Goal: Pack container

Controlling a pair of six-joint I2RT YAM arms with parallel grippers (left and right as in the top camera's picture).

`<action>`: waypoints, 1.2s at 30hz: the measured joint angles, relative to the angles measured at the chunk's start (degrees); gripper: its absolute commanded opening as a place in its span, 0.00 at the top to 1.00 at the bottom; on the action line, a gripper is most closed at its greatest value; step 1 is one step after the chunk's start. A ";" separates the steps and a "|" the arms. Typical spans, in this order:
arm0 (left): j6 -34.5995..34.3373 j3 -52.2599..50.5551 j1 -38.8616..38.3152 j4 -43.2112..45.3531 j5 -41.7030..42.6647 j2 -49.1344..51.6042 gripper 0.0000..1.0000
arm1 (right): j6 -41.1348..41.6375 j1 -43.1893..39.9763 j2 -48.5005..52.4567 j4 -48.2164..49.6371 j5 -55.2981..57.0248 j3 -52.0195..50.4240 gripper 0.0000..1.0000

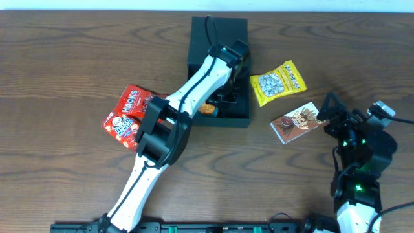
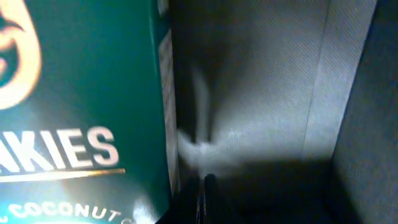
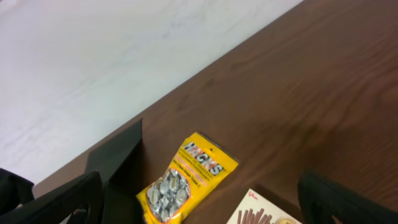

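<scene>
The black container (image 1: pixel 240 118) stands open at the table's back centre, its flap lid (image 1: pixel 220 32) folded back. My left gripper (image 1: pixel 237 59) reaches down inside it. In the left wrist view its fingers (image 2: pixel 202 198) are pressed together at the bottom edge. A teal cookie packet (image 2: pixel 81 112) lies flat just to their left on the container's floor. Part of that packet shows in the overhead view (image 1: pixel 208 109). My right gripper (image 1: pixel 333 113) is open and empty at the right, just right of a brown biscuit-stick box (image 1: pixel 296 122).
A yellow Hacks candy bag (image 1: pixel 278 82) lies right of the container and shows in the right wrist view (image 3: pixel 186 180) with the box (image 3: pixel 261 214). Two red packets (image 1: pixel 129 113) lie left of the left arm. The container's corner (image 3: pixel 118 162) shows in the right wrist view.
</scene>
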 measured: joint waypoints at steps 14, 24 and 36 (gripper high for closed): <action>-3.19 0.00 2.34 4.87 1.05 0.00 0.94 | 0.00 -0.04 0.00 -1.27 -0.09 0.00 0.01; -3.34 0.00 4.35 2.82 0.00 0.00 0.94 | -0.02 -0.04 0.00 -2.64 -0.09 0.00 0.01; -3.34 0.63 4.90 2.01 1.81 0.00 0.94 | -0.02 -0.04 0.00 -3.06 -0.70 0.00 0.01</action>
